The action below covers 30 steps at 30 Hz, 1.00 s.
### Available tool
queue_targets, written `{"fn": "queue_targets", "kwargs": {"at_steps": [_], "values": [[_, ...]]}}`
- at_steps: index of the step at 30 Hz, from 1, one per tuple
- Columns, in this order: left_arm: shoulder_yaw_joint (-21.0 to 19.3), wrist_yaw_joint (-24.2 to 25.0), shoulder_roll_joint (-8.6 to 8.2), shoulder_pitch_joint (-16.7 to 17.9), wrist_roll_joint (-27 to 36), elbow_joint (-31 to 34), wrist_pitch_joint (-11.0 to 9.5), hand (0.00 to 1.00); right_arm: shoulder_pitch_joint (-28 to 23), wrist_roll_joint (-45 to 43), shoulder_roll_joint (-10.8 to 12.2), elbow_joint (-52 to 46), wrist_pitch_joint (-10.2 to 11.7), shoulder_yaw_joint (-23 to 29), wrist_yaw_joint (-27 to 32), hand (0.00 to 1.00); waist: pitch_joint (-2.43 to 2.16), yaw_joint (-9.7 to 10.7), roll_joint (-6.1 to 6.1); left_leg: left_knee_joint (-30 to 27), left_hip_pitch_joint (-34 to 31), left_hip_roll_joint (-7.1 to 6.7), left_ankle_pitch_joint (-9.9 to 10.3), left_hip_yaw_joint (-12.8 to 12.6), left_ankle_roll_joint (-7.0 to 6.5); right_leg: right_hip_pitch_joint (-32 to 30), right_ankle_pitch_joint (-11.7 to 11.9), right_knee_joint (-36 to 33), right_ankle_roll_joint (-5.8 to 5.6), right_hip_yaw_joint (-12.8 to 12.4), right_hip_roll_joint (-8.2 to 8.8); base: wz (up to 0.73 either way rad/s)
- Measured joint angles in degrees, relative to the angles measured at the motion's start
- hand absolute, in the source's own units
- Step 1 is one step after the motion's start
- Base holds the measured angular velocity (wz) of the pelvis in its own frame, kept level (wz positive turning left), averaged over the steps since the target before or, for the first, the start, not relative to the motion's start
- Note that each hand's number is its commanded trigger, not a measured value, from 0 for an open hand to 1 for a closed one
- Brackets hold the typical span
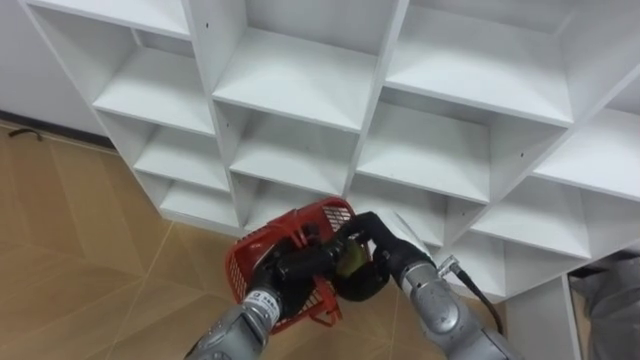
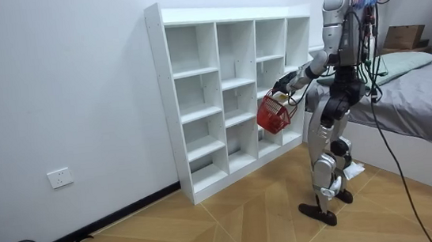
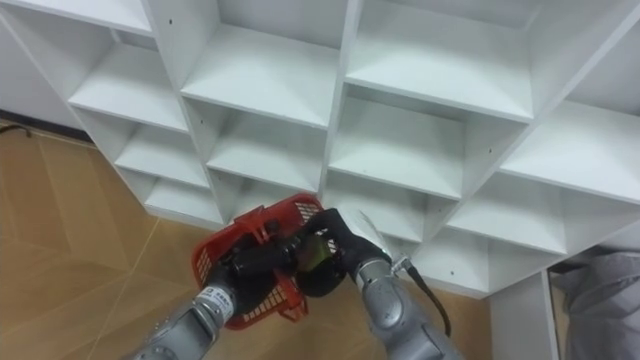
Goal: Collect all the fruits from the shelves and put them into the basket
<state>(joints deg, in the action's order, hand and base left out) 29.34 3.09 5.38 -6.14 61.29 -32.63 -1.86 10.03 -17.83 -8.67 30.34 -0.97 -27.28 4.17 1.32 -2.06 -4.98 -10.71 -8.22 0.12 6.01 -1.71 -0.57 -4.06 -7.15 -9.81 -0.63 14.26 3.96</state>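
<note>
Our left hand (image 1: 288, 267) grips the red basket (image 1: 262, 245), which we hold low before the white closet (image 1: 300, 75). Our right hand (image 1: 375, 245) is curled round a dark greenish fruit (image 1: 350, 262) at the basket's right edge, just beside the left hand.

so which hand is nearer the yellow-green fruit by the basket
Right. The right hand is curled round the fruit at the red basket's right side; the left hand is just left of the fruit, gripping the basket.
</note>
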Motion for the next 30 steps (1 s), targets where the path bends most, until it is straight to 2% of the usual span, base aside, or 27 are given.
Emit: {"fn": "queue_targets", "kwargs": {"at_steps": [1, 16, 26, 30], "values": [[0.02, 0.0, 0.0, 0.03, 0.07, 0.0, 0.02, 1.0, 0.14, 0.1, 0.01, 0.0, 0.0, -0.01, 0.0, 0.0, 0.0, 0.01, 0.0, 0.0, 0.02, 0.0, 0.0, 0.0, 0.0, 0.02, 0.0, 0.0, 0.0, 0.0, 0.0, 0.0], [0.0, 0.17, -0.1, 0.71, 1.15, -0.22, 0.39, 1.0, 2.47, 4.12, 0.05, -0.45, -0.45, 1.58, 1.01, 0.0, -0.03, 0.03, 0.06, 0.36, 1.04, -0.01, 0.0, -0.03, 0.0, 0.89, -0.06, 0.05, -0.02, -0.07, -0.01, 0.0], [0.07, 0.17, 0.46, 1.63, 1.11, -0.3, 2.48, 1.0, 2.52, 4.6, 0.24, -0.44, -0.48, 1.58, 1.55, 0.0, -0.03, -0.01, 0.05, 0.34, 0.99, -0.03, 0.0, 0.01, 0.0, 0.91, -0.06, 0.11, -0.03, 0.0, -0.01, 0.0], [0.05, 0.17, 0.46, 1.69, 1.11, -0.3, 2.79, 1.0, 2.54, 4.6, 0.27, -0.44, -1.48, 1.58, 2.01, 0.0, -0.04, -0.01, 0.04, 0.34, 0.99, -0.03, 0.0, 0.01, 0.0, 0.91, -0.06, 0.12, -0.03, -0.01, -0.01, 0.0]]}}
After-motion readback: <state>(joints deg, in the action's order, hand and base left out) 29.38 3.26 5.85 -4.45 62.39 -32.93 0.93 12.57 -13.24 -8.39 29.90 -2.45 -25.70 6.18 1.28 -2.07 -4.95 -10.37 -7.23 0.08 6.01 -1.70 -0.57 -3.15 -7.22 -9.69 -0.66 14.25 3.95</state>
